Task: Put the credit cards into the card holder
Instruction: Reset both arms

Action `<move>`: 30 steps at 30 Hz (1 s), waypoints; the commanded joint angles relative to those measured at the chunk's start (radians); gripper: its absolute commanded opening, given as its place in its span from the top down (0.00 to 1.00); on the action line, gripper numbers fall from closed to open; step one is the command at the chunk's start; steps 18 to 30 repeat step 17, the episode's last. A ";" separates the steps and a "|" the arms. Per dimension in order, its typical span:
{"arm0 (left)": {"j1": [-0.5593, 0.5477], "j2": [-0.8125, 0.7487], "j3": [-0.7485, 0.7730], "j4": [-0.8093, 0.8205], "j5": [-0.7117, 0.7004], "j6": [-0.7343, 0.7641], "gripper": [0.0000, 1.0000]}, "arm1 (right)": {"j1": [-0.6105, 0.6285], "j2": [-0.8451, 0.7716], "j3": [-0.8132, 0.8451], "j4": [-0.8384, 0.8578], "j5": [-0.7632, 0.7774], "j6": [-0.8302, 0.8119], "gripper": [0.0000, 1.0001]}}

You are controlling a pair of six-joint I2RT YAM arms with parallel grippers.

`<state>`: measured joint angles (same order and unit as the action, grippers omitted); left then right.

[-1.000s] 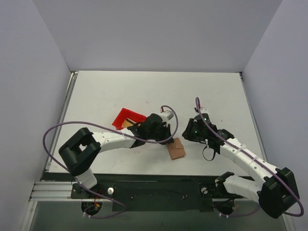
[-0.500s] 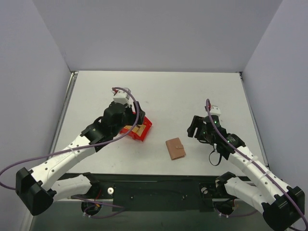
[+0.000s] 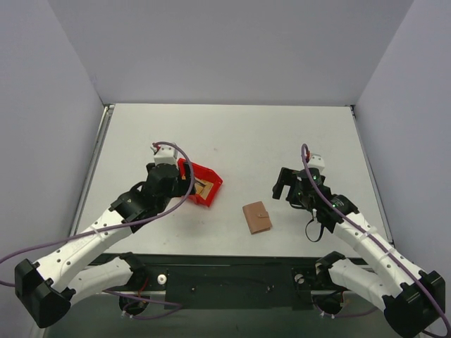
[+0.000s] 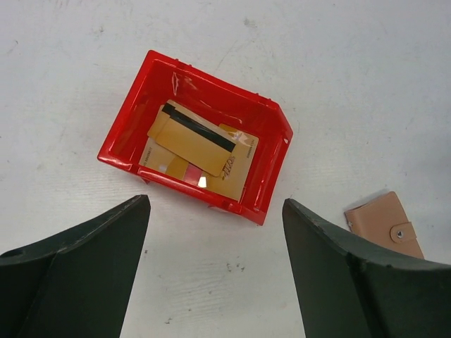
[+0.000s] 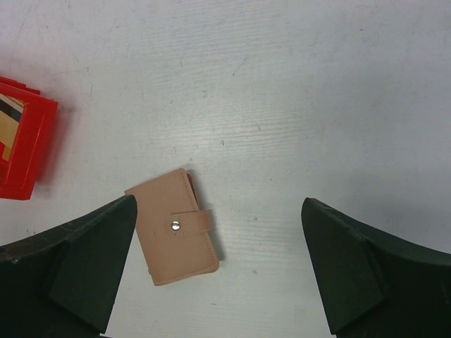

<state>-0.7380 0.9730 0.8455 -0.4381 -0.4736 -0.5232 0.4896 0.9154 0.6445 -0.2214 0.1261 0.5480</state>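
Seen from above, a pale surface (image 3: 232,134) held a closed tan wallet (image 5: 176,236) near the 6 o'clock edge, its clasp tab snapped shut. A small red bin (image 4: 127,134) lay near it, at about 10 o'clock from the wallet. The gold cards (image 4: 201,144) lay stacked inside the bin, the top one showing a dark stripe. A second earlier both sets of fingers were nearly closed and crowded in at the wallet. By this moment they had drawn apart and spread wide. The left fingers (image 3: 180,182) hung over the 9 o'clock side of the bin, fully spread and gripping nothing. Their wrist view looked straight down on the cards. The right fingers (image 3: 282,184) hovered at about 2 o'clock from the wallet, equally wide and empty. Their wrist view showed the wallet below and between them, towards the left finger. The wallet lay where it had been, while the bin sat slightly shifted and turned. This read as the start of a fresh attempt: no card was in the wallet, and the wallet would likely need opening first. The left side looked placed to pick a card from the bin and the right to manage the wallet.
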 commanded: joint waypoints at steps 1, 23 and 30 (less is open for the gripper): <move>0.003 -0.034 -0.002 0.012 -0.026 -0.014 0.13 | -0.008 0.005 0.038 -0.021 0.037 0.001 0.03; 0.008 -0.023 0.023 -0.001 -0.046 0.003 0.09 | -0.008 0.026 0.040 -0.029 0.024 -0.014 0.03; 0.008 -0.023 0.023 -0.001 -0.046 0.003 0.09 | -0.008 0.026 0.040 -0.029 0.024 -0.014 0.03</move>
